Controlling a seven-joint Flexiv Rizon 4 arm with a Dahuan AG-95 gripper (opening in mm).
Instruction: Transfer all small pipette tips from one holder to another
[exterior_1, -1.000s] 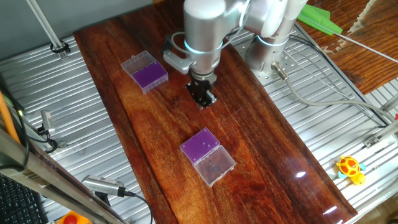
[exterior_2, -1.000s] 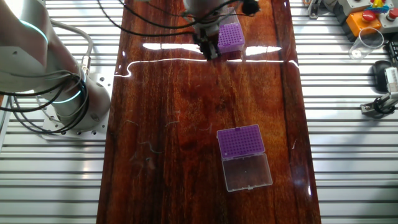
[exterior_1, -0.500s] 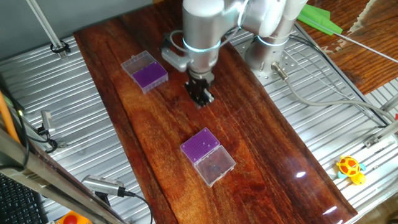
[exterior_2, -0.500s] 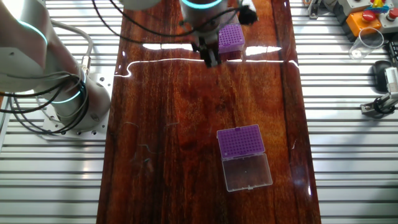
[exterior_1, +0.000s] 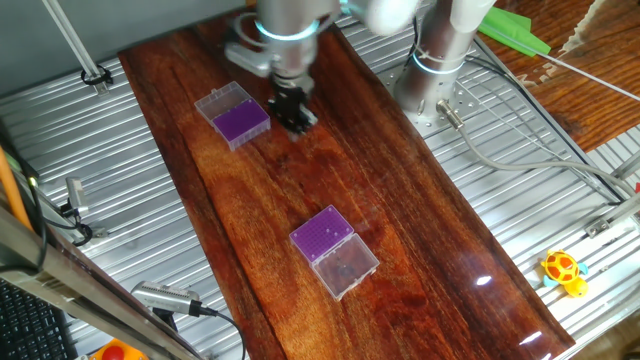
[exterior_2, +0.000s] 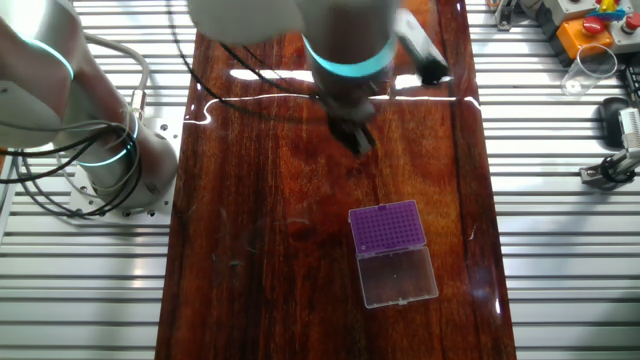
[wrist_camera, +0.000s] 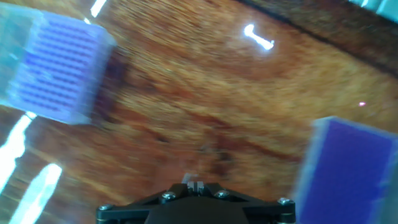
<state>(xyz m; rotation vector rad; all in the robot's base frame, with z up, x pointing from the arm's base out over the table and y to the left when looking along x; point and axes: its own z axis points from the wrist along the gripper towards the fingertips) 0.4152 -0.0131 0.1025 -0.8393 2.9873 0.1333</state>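
Two clear holders with purple tip racks sit on the dark wooden board (exterior_1: 420, 230). One holder (exterior_1: 240, 120) lies at the far left of the board. The other holder (exterior_1: 322, 236) is nearer, its clear lid (exterior_2: 398, 277) folded open beside the rack (exterior_2: 387, 226). My gripper (exterior_1: 295, 118) hangs above the board just right of the far holder. In the other fixed view the gripper (exterior_2: 358, 140) is large and blurred, and the arm hides the nearer holder. The blurred hand view shows the gripper (wrist_camera: 196, 185) shut, with a rack (wrist_camera: 57, 70) on the left and another rack (wrist_camera: 351, 165) on the right. A pale sliver shows at the tips, too blurred to name.
Ribbed metal tabletop (exterior_1: 130, 220) flanks the board on both sides. The arm's base (exterior_1: 435, 85) stands at the board's far right edge. A yellow toy (exterior_1: 563, 270), an orange box (exterior_2: 585, 30) and a clear beaker (exterior_2: 593, 65) lie off the board.
The gripper has swung from the board's middle toward the far holder. It now looks larger in the other fixed view and covers the other holder.
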